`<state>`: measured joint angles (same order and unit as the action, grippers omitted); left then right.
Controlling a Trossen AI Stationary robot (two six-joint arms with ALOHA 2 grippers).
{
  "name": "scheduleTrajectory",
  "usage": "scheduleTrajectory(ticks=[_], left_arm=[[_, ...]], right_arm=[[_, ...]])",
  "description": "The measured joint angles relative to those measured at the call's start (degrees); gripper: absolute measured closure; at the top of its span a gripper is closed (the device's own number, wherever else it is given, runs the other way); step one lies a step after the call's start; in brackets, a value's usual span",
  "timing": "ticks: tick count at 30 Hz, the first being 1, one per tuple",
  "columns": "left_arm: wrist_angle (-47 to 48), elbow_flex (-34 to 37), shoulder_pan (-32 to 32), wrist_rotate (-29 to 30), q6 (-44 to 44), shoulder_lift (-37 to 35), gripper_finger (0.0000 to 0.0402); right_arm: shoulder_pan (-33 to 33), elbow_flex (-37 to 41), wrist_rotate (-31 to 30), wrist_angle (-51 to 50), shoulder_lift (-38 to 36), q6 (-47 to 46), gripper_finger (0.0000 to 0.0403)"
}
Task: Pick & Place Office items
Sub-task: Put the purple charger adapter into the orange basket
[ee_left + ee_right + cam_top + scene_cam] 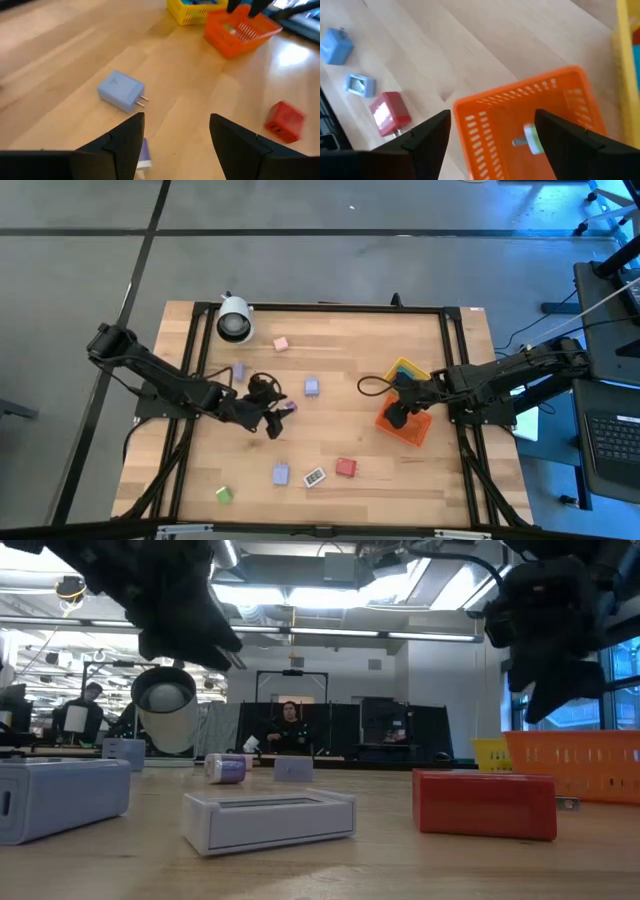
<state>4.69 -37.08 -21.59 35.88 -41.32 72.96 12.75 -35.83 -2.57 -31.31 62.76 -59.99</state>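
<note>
Small office items lie scattered on the wooden table: a pink block (280, 343), a lavender block (239, 372), a blue plug block (311, 386) (120, 91), a second blue block (281, 474), a white piece (314, 477), a red block (346, 467) (284, 119) and a green block (223, 494). My left gripper (270, 418) (176, 132) is open and raised above the table's middle. A small lavender piece (144, 155) (288, 407) lies on the table beside it. My right gripper (398, 416) (492, 132) hangs open over the orange bin (408, 426) (520, 112). A green-and-white piece (532, 137) rests inside that bin.
A yellow bin (406, 369) (192, 10) stands against the orange bin on its far side. A white cylinder with a dark face (234, 319) (168, 705) stands near the far left edge. Black rails (452, 380) frame the table. People sit in the room beyond.
</note>
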Motion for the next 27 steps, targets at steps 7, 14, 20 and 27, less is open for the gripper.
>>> scheduleTrajectory(ticks=[7,14,20,27], left_arm=[[-0.18,0.0,1.34,-2.59,1.97,6.82,0.018],[-0.4,0.0,2.75,-2.42,1.01,14.47,0.018],[-1.12,0.0,3.43,-2.48,-1.53,19.78,0.0182],[-7.93,0.0,3.48,-2.54,-3.77,24.64,0.0198]], right_arm=[[0.0,0.0,-0.36,3.42,-0.01,-0.04,0.0112],[0.0,0.0,-1.52,5.09,-0.01,-0.21,0.0112],[0.0,0.0,-1.8,5.64,-0.01,-0.63,0.0112],[-0.01,0.0,-3.18,6.21,0.0,-2.4,0.0112]])
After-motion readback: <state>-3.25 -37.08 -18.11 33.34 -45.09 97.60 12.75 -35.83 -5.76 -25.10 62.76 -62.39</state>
